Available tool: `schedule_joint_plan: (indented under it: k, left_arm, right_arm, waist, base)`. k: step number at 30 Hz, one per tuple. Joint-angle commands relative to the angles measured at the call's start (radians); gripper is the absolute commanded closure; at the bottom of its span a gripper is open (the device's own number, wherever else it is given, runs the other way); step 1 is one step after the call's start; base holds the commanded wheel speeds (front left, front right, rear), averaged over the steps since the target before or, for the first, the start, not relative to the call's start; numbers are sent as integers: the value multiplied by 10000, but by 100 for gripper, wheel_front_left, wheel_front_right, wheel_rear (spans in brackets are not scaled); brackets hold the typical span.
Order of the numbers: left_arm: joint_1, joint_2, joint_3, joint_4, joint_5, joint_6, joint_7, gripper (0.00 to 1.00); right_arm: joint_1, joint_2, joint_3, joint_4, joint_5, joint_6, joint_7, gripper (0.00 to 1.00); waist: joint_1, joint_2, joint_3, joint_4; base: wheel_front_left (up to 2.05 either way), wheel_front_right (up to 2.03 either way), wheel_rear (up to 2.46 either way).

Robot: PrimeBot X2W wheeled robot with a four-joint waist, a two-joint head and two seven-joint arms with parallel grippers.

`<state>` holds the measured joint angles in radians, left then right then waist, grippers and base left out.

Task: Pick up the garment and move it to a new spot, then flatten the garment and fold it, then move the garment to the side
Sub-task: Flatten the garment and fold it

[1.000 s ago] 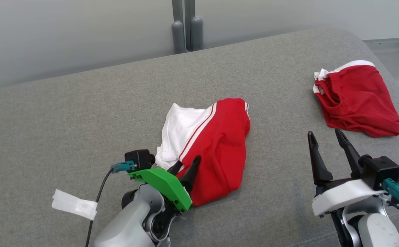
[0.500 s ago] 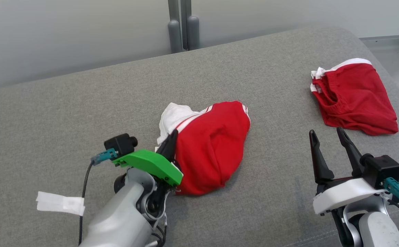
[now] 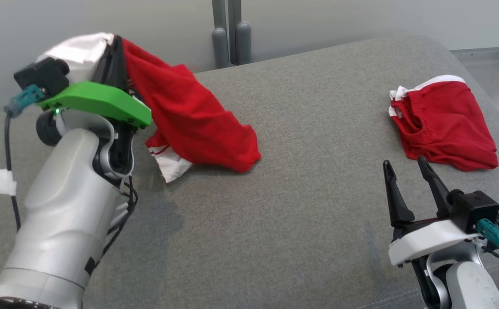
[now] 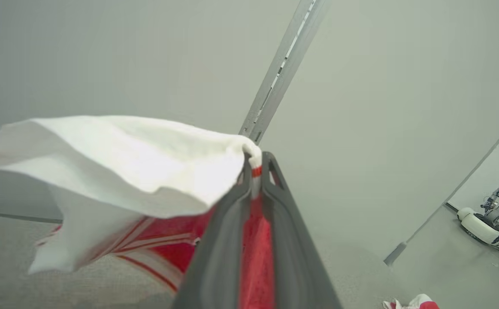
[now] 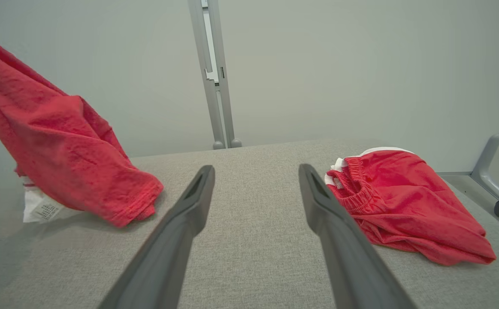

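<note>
We hold the garment (image 3: 189, 116) clamped at its white edge in the left gripper (image 3: 116, 40), high over the far left of the counter (image 3: 318, 193); it trails down and rightward, lower end touching the counter. The right gripper (image 3: 403, 162) stands spread, empty, well apart: the left arm should carry

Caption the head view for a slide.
Left gripper holds the red-and-white garment raised by one edge, its lower end hanging to the grey surface; right gripper open near a second red garment.
</note>
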<state>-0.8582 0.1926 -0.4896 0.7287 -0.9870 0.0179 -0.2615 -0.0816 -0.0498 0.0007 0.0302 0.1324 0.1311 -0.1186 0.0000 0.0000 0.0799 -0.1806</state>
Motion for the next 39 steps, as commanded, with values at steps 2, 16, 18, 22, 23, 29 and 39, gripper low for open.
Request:
schedule_joint_plan:
  k: [2,16,18,22,23,29,39]
  left_arm:
    - [-435,114,187,-148,360,44,-39,100]
    - [-1619,1232,818,-958,541,-551,565,100]
    - [-1647,1408,767,-1207,470,-692,838,100]
    - [-1330,1462,375,-1614,627,-811,1299,100]
    - [-1187,1377,222,-1654,680,-822,1393,100]
    - [-472,400,-714,-1426,899,-969,1446,100]
    - [69,-1251,-2201,236,917,-1327,1091,100]
  right_arm:
    - [-91,-15,39,39,84,-7,-71,0]
    - [-101,-15,-8,8,16,-7,-74,0]
    - [-90,-12,-12,0,20,-7,-80,0]
    - [-89,-15,-4,-7,31,-7,-76,0]
    - [-107,-13,4,-2,37,-7,-76,0]
    - [-240,-15,99,40,82,-7,-76,0]
    - [-408,-13,143,191,220,-7,-199,0]
  waist:
    - [0,0,2,-80]
    - [0,0,118,-469]
    - [0,0,147,-472]
    - [0,0,212,-449]
    - [0,0,228,-443]
    - [0,0,341,-517]
    - [0,0,572,-1151]
  base:
    - [0,0,0]
    - [0,0,0]
    - [0,0,0]
    - [0,0,0]
    - [0,0,0]
    - [0,0,0]
    - [0,0,0]
